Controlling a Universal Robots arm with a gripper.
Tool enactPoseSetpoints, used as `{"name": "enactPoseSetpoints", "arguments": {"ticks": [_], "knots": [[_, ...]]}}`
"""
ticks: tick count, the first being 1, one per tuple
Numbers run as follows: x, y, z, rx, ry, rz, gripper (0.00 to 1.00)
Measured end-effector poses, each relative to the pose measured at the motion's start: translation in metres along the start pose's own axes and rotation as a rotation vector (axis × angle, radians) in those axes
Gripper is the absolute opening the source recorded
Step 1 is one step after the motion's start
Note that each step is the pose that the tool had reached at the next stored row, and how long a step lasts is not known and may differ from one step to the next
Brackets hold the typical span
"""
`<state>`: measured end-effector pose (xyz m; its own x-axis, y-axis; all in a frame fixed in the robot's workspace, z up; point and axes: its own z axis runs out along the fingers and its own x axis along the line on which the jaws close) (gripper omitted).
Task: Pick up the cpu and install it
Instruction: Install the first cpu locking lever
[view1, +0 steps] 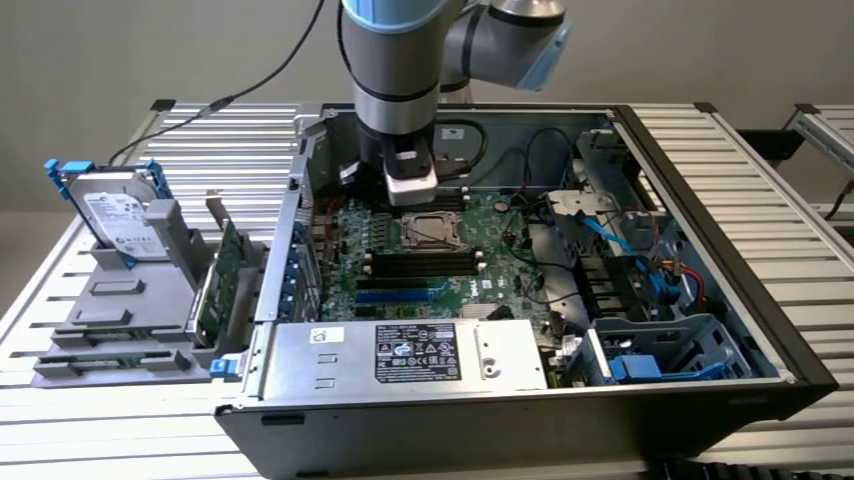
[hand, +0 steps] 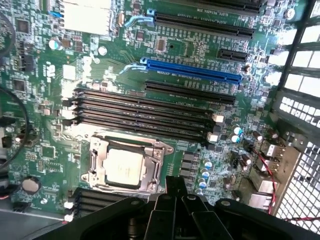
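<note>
cpu (hand: 122, 167): we see a dull silver metal top, smooth and matt, with a pale sheen.
socket frame (hand: 98, 159): bright bare metal, glossy at its edges, ringing the cpu.
motherboard (hand: 165, 60): green lacquered board, slightly glossy.
memory slots (hand: 142, 115): black plastic, at 12 o'clock from the cpu in the wrist view.
blue slot (hand: 192, 72): glossy blue plastic.
gripper (hand: 176, 210): black, matt, smooth.
hard drive (view1: 118, 215): silver metal, white paper label, blue plastic bracket.
table (view1: 787, 260): ribbed pale metal.

ext cam high, angled down, wrist cam close over motherboard (hand: 165, 65), both see socket (view1: 430, 230)
</note>
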<state>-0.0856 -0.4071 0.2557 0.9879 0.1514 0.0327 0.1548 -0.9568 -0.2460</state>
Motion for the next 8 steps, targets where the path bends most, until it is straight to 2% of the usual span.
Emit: {"name": "enactPoseSetpoints", "arguments": {"ticks": [4, 8], "knots": [[0.015, 0.0039, -0.003, 0.001, -0.0005, -0.001, 0.11], [0.016, 0.011, -0.0048, 0.0012, -0.0019, -0.001, 0.11]]}}
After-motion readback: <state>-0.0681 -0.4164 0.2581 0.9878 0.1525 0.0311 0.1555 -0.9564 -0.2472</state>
